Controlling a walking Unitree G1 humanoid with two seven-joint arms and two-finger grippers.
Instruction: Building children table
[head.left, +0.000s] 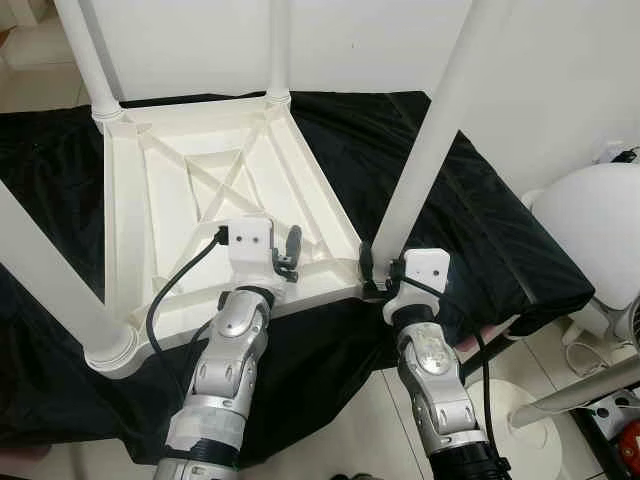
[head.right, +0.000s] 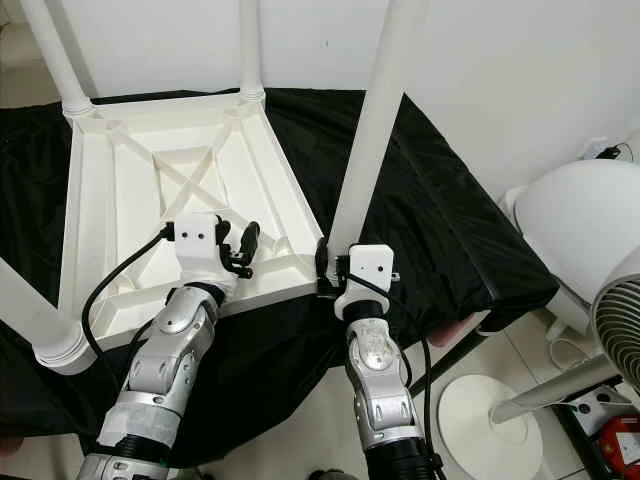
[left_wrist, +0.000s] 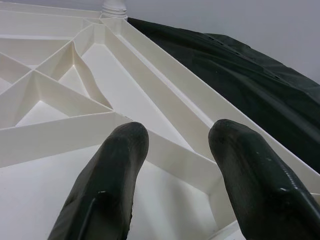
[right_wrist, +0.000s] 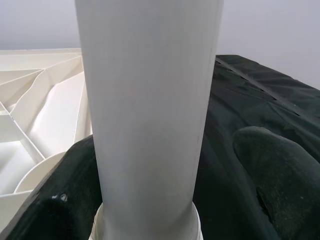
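Note:
A white plastic children's table (head.left: 125, 230) lies upside down on a black cloth (head.left: 480, 220), its ribbed underside facing up. Four white legs stand up from its corners. My right gripper (head.left: 375, 265) sits at the base of the near right leg (head.left: 430, 130) and is open. In the right wrist view the leg (right_wrist: 150, 100) stands between the fingers; one finger lies against it and the other finger (right_wrist: 280, 175) stands apart. My left gripper (head.left: 290, 252) is open, hovering over the ribs near the table's near right corner, and its fingertips (left_wrist: 120, 165) hold nothing.
The near left leg (head.left: 50, 280) and two far legs (head.left: 90, 60) rise around the arms. A white round appliance (head.left: 590, 220), a fan (head.right: 620, 320) and its round base (head.left: 530, 410) stand on the floor at the right. A wall is close behind the table.

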